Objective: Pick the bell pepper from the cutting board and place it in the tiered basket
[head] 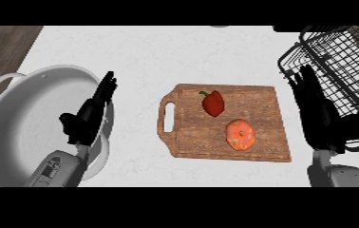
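In the middle of the frame a brown wooden cutting board (228, 122) with a handle slot on its left side lies flat on the white speckled counter (161, 51). On the upper middle part of this board lies the small red bell pepper (214, 103) with a dark green stem that points to the upper left. Just below and right of it, also on the board, is a round orange-pink fruit (240, 134); the two are near each other but do not touch.

At the upper right of the frame stands the black wire tiered basket (329, 61), partly cut by the edge. The black right hand (317, 113) is at the right side of the frame, between the board and the basket, with fingers straight and pointing up, holding nothing.

At the left of the frame is a large white round bowl-shaped pot (35, 103) with a handle. The black left hand (91, 115) shows over its right rim, fingers extended upward and released, holding nothing.
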### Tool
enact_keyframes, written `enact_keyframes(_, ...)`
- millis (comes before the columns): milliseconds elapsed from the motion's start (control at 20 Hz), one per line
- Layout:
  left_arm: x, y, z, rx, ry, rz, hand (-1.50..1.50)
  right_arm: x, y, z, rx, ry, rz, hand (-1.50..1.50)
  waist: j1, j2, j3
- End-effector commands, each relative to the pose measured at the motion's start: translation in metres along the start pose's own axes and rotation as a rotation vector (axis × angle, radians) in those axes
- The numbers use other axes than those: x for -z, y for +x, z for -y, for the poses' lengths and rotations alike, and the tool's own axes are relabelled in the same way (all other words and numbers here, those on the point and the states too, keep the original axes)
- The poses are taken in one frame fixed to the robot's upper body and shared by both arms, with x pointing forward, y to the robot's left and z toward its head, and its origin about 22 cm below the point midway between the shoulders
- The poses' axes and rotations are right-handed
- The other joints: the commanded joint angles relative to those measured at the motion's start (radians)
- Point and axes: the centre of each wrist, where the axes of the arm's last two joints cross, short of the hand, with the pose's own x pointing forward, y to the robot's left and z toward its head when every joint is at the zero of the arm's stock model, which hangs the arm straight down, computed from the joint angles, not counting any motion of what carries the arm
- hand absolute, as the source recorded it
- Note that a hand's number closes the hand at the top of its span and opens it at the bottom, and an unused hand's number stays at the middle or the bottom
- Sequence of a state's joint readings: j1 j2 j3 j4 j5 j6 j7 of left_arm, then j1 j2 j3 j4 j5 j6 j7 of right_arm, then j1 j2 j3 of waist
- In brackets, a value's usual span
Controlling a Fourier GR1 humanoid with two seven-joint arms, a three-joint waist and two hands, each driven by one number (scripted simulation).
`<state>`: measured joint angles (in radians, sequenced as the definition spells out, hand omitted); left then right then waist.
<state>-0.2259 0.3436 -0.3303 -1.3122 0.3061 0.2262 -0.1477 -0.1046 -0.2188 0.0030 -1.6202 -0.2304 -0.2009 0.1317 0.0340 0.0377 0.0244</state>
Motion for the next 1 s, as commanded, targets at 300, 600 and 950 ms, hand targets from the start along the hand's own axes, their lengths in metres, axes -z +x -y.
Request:
enact_keyframes(300, 0.001, 0.008, -0.058, 0.217, 0.183, -0.044, 0.0, 0.033, 0.038, -0.026, 0.331, -0.27, 0.306, 1.5, -0.105, -0.085, 0.015)
enact_keyframes(600, -0.002, 0.029, -0.075, 0.311, 0.204, -0.05, 0.0, 0.01, -0.035, -0.06, -0.288, -0.323, -0.04, -1.5, -0.027, -0.041, -0.025)
enact_keyframes(950, -0.006, 0.033, -0.057, 0.3, 0.201, -0.063, 0.0, 0.016, 0.033, -0.034, -0.632, -0.053, -0.165, -1.5, -0.026, -0.045, -0.027)
